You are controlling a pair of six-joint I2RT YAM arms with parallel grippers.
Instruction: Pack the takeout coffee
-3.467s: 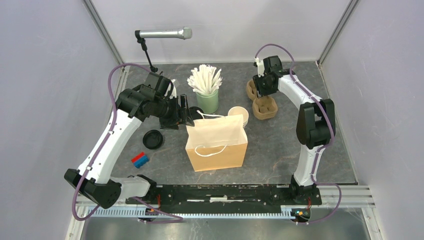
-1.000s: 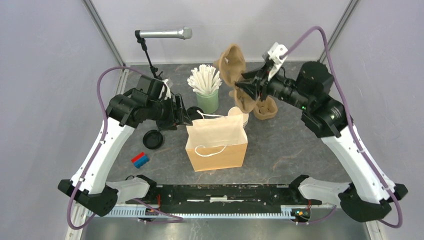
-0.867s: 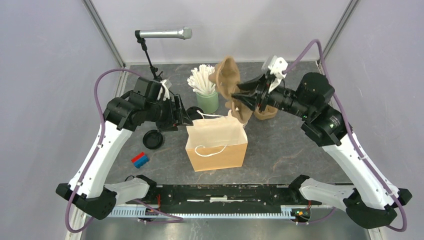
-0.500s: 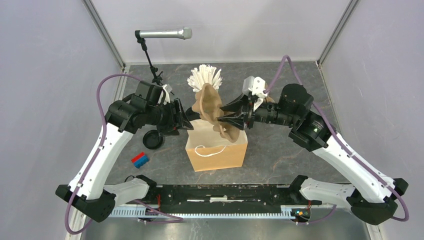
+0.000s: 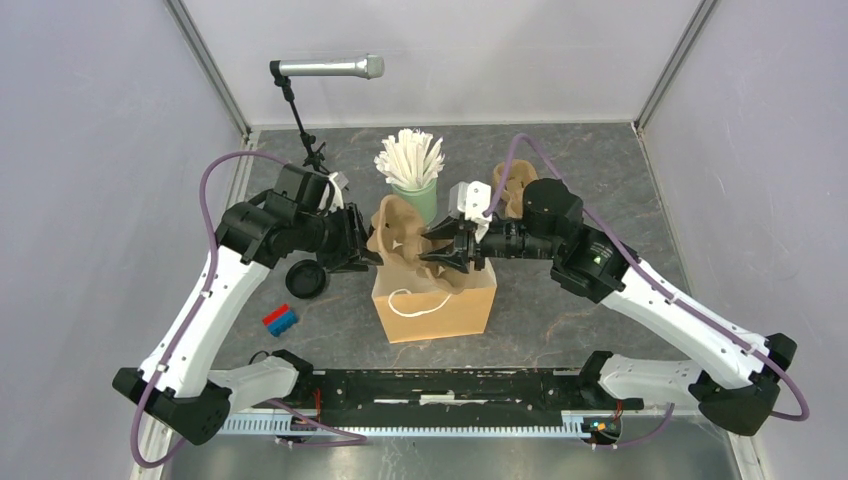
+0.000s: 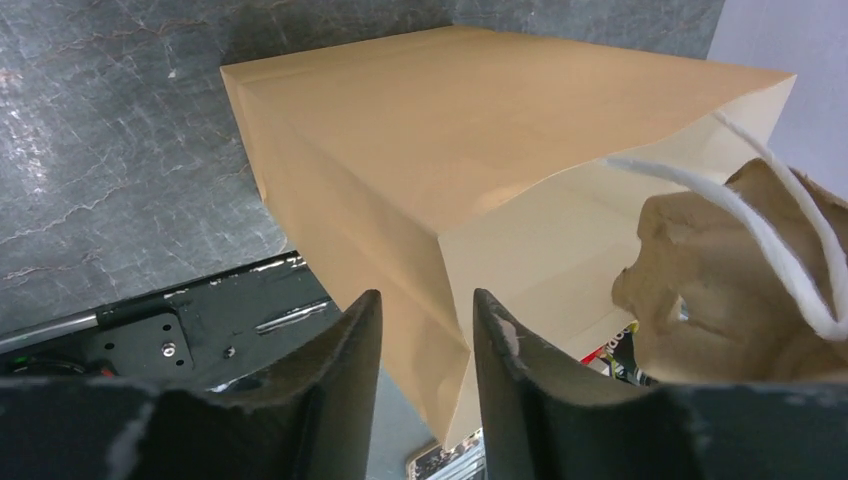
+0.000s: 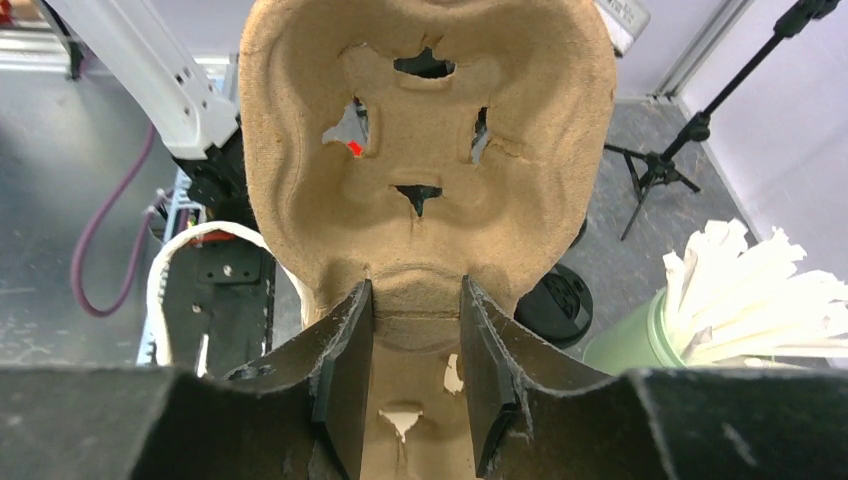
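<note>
Right pincer (image 7: 415,340) grips a cardboard cup tray (image 7: 425,120), its length pointing towards the left arm, over the paper bag (image 6: 420,130) mouth; left pincer (image 6: 425,340) half-open beside the bag's rim; coffee cups unseen

Pale lavender walls (image 5: 90,150) enclose a dark marbled tabletop (image 5: 650,200).

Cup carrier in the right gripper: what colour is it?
Plain tan-brown, no print. The carrier shows best in the right wrist view.
</note>
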